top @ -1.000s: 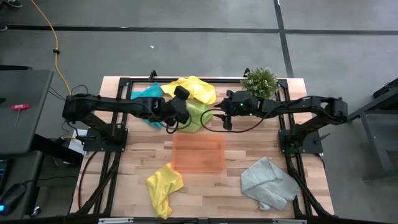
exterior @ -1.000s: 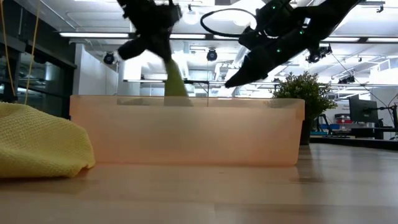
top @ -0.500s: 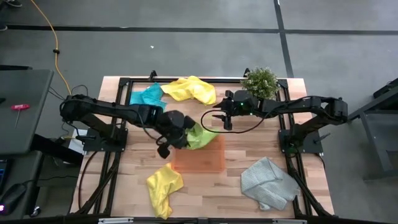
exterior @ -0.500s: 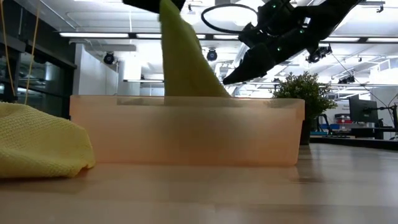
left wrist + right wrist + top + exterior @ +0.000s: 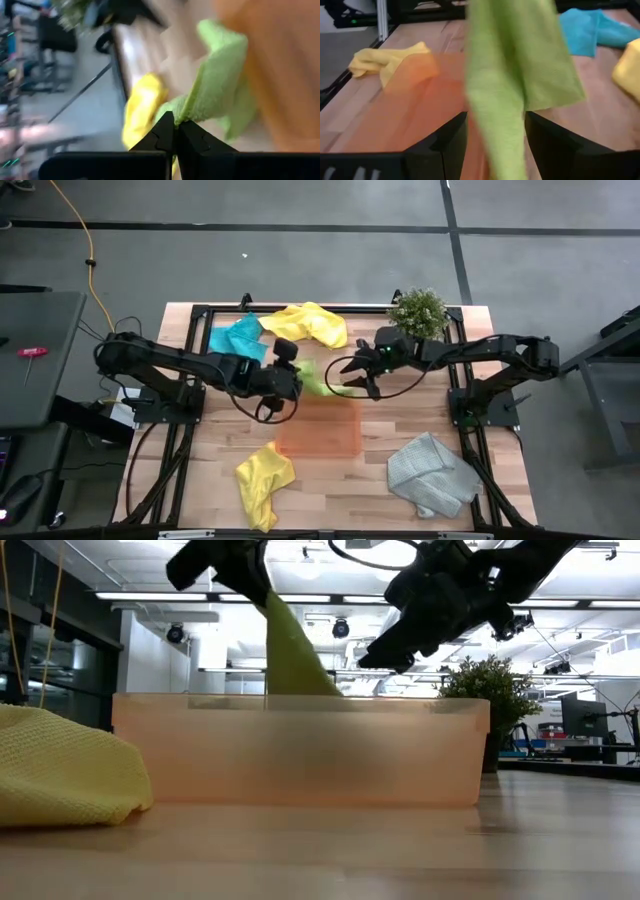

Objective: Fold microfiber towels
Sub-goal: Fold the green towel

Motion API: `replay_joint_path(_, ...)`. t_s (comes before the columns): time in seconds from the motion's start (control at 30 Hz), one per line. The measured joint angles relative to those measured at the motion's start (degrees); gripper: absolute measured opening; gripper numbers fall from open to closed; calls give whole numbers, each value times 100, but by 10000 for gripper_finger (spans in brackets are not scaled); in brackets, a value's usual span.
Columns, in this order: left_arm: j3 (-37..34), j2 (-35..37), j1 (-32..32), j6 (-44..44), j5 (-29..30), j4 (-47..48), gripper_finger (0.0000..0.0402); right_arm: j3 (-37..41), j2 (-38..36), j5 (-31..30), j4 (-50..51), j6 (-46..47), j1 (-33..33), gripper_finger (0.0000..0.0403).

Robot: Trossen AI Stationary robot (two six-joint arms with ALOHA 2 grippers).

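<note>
The left arm reaches from its base at the table's left edge across toward the middle, bent at the elbow, its wrist raised above the table. The left gripper (image 5: 287,376) has its two dark fingers (image 5: 165,134) pressed tight together, pinching a fold of the soft lime green microfiber towel (image 5: 216,85), which hangs from them. The right arm stretches from its base at the right edge, forearm running leftward along the far side of the table, wrist tilted down. The right gripper (image 5: 352,377) is lifted off the table with its fingers (image 5: 547,137) spread apart, one on either side of the hanging cloth, not closed on it. The two grippers sit near each other.
</note>
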State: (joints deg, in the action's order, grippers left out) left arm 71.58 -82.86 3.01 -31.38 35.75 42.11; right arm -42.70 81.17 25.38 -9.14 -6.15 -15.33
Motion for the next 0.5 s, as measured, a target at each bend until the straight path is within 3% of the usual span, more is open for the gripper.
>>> replay_joint_path(0.07, -1, 49, 6, 183, -227, 108, 0, 0, 0, -12, 102, -41, 90, 190)
replay_joint_path(0.17, -6, 138, 22, 502, -1308, 129, 0, 0, 0, -131, 228, -188, 215, 190)
replay_joint_path(0.23, -91, 214, 26, 525, -1528, -66, 0, 0, 0, -281, 239, -285, 270, 190)
replay_joint_path(0.4, -148, 310, -218, -490, 159, -936, 0, 0, 0, -807, 17, -437, 315, 190)
replay_joint_path(0.5, -43, 359, -736, -1610, 263, -2010, 0, 0, 0, -1121, -124, -591, 289, 190)
